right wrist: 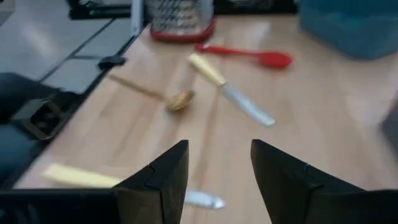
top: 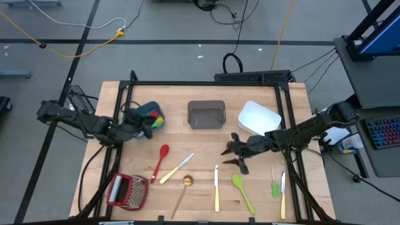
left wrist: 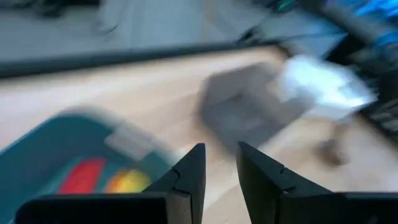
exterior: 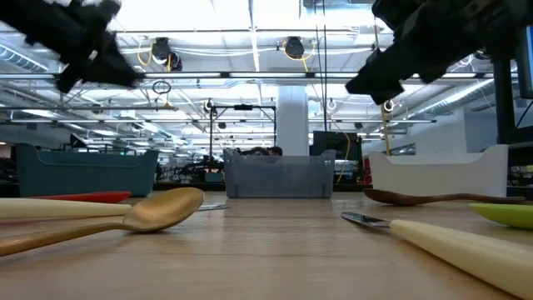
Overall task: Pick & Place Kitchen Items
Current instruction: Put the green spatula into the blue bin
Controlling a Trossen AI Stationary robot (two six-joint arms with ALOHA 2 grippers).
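- 3 bins line the far half of the table in the high view: a teal bin (top: 152, 117) at left holding red and yellow pieces, a grey bin (top: 206, 114) in the middle, a white bin (top: 259, 117) at right; bare wood (top: 187, 140) lies between the bins and the utensils.
- 7 utensils lie loose along the near edge: red spatula (top: 160, 161), cream-handled knife (top: 176, 169), gold spoon (top: 183, 192), a 2nd cream knife (top: 217, 188), green spatula (top: 242, 192), a small green tool (top: 275, 186), a 3rd knife (top: 282, 196); a red-framed grater (top: 127, 190) sits at the near left corner.
- Left gripper (top: 146, 126) hangs at the teal bin, empty; right gripper (top: 234, 156) hangs over open wood near the green spatula.
- Low view: 1 brown wooden spoon (exterior: 433, 197) lies before the white bin.
- Left wrist view: fingers (left wrist: 191, 177) a narrow gap apart, nothing between.
- Right wrist view: fingers (right wrist: 168, 177) wide apart, empty, over bare wood.
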